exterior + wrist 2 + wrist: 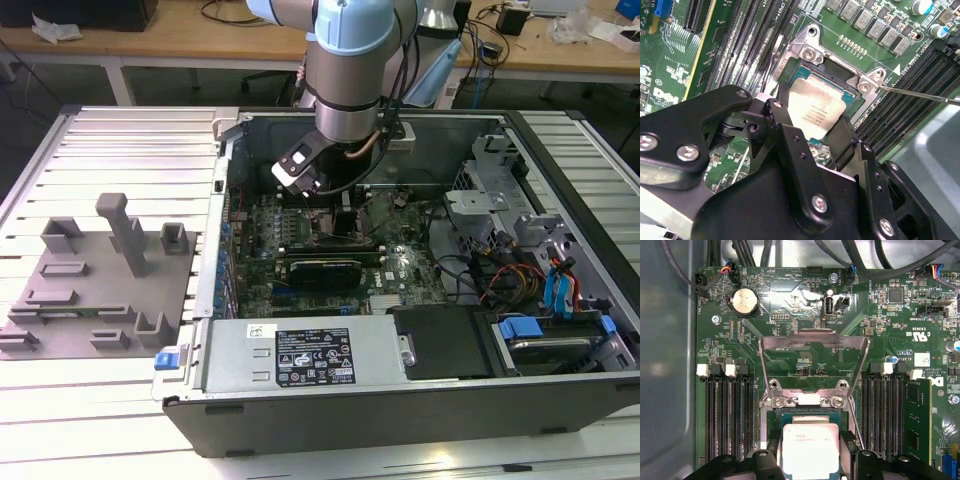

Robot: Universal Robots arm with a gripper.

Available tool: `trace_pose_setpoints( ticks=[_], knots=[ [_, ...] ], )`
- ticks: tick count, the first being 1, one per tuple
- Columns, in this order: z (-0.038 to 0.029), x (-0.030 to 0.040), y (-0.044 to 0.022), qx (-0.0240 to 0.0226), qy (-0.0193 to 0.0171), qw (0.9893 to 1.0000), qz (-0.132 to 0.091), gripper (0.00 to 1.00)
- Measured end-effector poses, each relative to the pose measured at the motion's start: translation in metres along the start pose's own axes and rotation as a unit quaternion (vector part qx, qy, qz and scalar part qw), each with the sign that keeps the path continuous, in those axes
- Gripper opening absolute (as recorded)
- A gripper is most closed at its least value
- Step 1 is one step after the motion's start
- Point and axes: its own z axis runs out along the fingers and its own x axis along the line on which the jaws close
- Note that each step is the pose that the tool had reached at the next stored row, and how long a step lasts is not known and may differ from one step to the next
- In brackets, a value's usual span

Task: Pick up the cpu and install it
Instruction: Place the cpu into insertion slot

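Your claw (pixel 816 114) is clamped on the cpu (pixel 815 105). In both wrist views its 2 black fingers (pixel 785 117) press against 2 opposite edges of the silvery chip, whose metal top faces up between them. The cpu sits at the open socket (pixel 810 47) on the motherboard (pixel 880 340), inside the bright metal frame. You cannot tell from these views whether it is fully seated or held just above the contacts.

In the first wrist view the socket's load plate (pixel 812 347) stands swung up and open just beyond the chip, hinged at the frame's edge. In the second wrist view a thin retention lever (pixel 920 94) angles away from a corner of the frame.

Banks of black memory slots (pixel 727 415) flank the socket on both sides, and 1 green memory module (pixel 917 420) stands in a slot of one bank. A round coin battery (pixel 744 301) lies farther out on the board.

In the exterior view the arm (pixel 345 80) reaches straight down into the open computer case (pixel 300 415), which lies on its side on the slatted counter (pixel 110 430). On the exterior view's left, just beside the case, a grey plastic tray (pixel 100 270) rests on the counter with its moulded holders standing upright.
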Motion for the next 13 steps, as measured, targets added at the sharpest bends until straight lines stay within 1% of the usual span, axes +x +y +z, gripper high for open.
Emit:
trace_pose_setpoints(
  ticks=[6,7,11,13],
  knots=[
    [0.0000,0.0000,0.0002,0.0000,0.0000,1.0000,0.000,0.56],
    [0.0000,0.0000,0.0002,0.0000,0.0000,1.0000,0.000,0.62],
    [0.0000,0.0004,0.0003,0.0000,0.0001,1.0000,0.000,0.62],
    [-0.0001,0.0014,0.0003,0.0000,0.0010,1.0000,0.000,0.62]
  ],
)
